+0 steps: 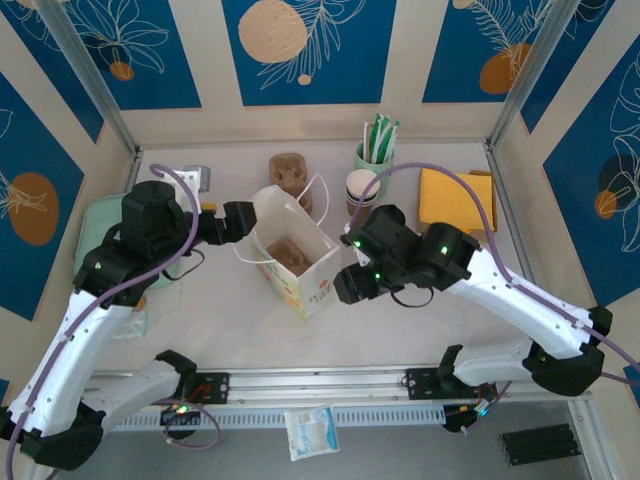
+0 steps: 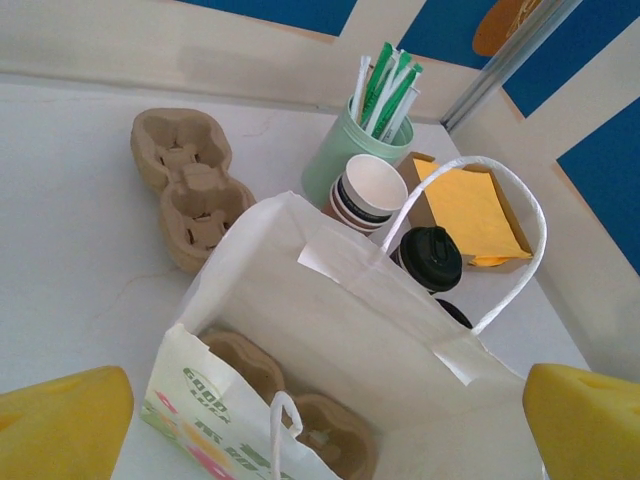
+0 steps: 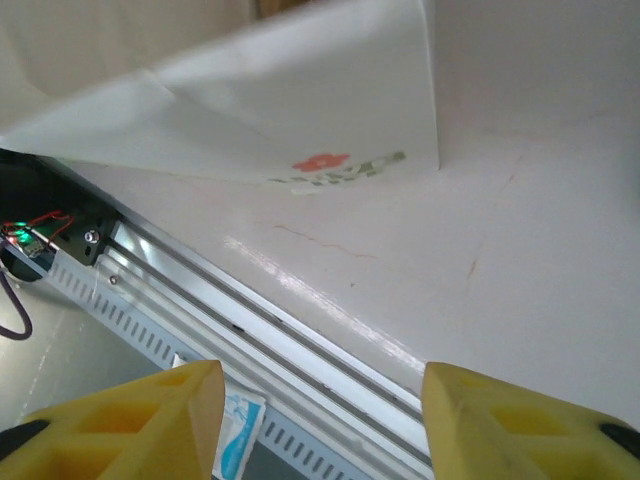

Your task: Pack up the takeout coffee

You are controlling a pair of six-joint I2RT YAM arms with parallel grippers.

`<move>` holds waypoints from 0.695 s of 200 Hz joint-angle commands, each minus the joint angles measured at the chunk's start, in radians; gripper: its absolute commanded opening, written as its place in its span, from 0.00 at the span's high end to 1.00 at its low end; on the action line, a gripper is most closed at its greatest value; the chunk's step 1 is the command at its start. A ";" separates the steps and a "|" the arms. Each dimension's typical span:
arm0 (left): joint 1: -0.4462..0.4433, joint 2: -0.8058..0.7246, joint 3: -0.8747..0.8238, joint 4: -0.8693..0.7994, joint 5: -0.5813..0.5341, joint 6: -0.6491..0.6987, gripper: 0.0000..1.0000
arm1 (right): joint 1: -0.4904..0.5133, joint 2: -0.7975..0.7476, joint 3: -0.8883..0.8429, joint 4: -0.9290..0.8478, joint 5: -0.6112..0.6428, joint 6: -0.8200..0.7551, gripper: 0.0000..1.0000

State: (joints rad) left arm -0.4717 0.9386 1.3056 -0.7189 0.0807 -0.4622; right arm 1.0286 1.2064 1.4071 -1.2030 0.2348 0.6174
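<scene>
The coffee (image 2: pixel 430 257) stands upright on the table (image 2: pixel 80 290) beyond the far wall of the bag (image 2: pixel 330 310), just beside the stack of cups (image 2: pixel 368 190), so it is not yet packed. The bag stands open in the middle, with a carrier (image 2: pixel 245 362) lying in its bottom. The left gripper (image 2: pixel 322 430) is at the bag's left side with its jaws spread wide and nothing in them; the near wall of the bag lies below and beyond the pads, though whether either pad touches the paper cannot be told. The right gripper (image 3: pixel 320 425) hangs low at the bag's right side, only partly open and empty, facing the table's front rail rather than the coffee. The step in hand looks to be fetching the coffee, and the right arm is the nearer one for it. It should turn toward the back, come at the cup from the side, and close on the paper wall below the lid, firmly enough to lift but not to crush the cup or pop the lid. Keep clear of the cups and of the bag's handle (image 2: pixel 488 160), which arches right in front of the coffee. Carry it upright, lower it straight down into a well of the carrier, and let the left gripper steady the mouth meanwhile
</scene>
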 commanded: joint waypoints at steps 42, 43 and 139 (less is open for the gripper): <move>0.001 0.015 0.033 -0.002 -0.019 0.010 0.00 | 0.023 -0.028 -0.346 0.415 -0.010 0.114 0.46; 0.001 0.015 0.033 -0.002 -0.019 0.009 0.01 | 0.024 -0.027 -0.349 0.421 -0.009 0.114 0.46; 0.000 0.010 0.029 -0.005 -0.020 -0.001 0.01 | 0.033 0.201 -0.331 0.696 0.024 0.101 0.46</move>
State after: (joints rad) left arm -0.4717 0.9577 1.3098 -0.7189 0.0731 -0.4629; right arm 1.0584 1.3540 1.0203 -0.5804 0.2401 0.7258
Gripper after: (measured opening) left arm 0.994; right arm 0.537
